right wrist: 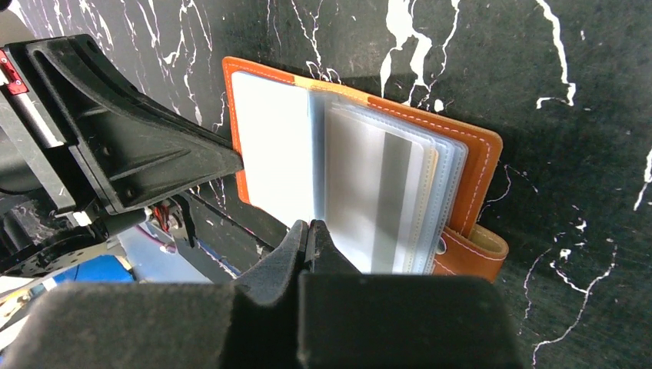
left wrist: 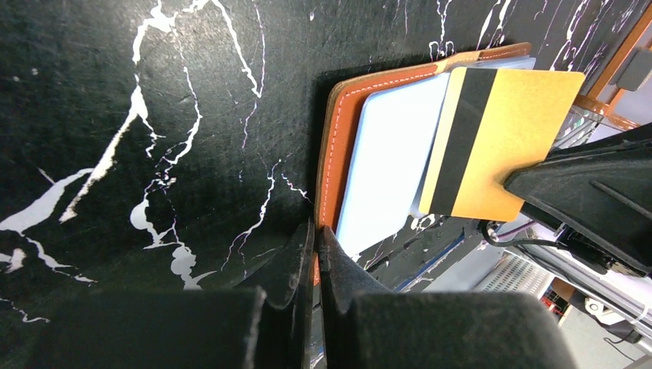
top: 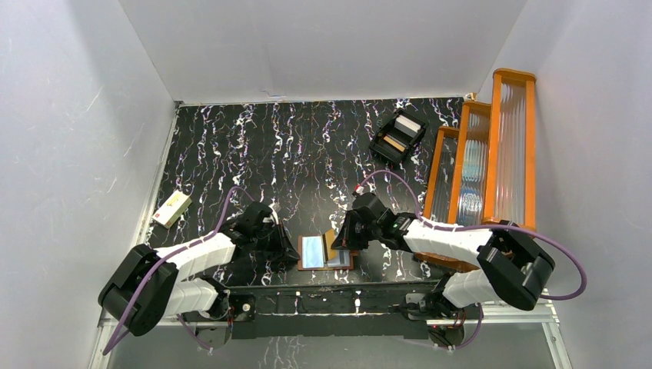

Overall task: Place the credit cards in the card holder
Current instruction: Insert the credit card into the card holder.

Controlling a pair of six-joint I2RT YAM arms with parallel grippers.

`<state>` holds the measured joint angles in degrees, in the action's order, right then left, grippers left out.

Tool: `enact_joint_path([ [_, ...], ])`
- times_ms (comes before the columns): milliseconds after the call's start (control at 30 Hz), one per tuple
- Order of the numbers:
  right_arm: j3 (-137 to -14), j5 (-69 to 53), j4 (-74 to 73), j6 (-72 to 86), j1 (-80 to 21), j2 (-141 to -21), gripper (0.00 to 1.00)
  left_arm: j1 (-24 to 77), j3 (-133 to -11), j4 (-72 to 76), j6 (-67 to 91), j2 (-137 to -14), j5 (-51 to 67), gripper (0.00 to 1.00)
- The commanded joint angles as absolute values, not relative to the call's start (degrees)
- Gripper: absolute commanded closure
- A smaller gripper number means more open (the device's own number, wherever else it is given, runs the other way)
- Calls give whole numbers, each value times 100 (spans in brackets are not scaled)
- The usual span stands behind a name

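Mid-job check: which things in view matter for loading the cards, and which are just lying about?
Part of the job:
- card holder, its edge pinched by the left hand
- yellow card, held by the right hand
- what look like more cards in the black tray

Lying about:
- cream box
- orange-framed racks

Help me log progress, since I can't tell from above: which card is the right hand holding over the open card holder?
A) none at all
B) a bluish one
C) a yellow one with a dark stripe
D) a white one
C: the left wrist view shows the right hand pinching the edge of a yellow card with a dark stripe, held over the open card holder.
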<state>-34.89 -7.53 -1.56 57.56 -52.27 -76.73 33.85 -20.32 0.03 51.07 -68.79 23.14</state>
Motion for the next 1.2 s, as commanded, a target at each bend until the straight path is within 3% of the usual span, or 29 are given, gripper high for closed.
enact_joint_path([
  [0,-3374,-838,389,5861,-5261,-7755,100,3343,-1944,-159,5089,-6802,2233,100],
  [533,-2902,-949,1016,6272,-5265,-7767,100,3343,-1911,-192,5054,-6800,2166,100],
  [900,-2891,-617,370,6262,-5260,-7484,100,3339,-1922,-221,5054,-6773,2172,100],
  [1167,-2924,-1063,472,6203,-5259,-7679,100,3344,-1933,-281,5036,-6759,2145,100],
])
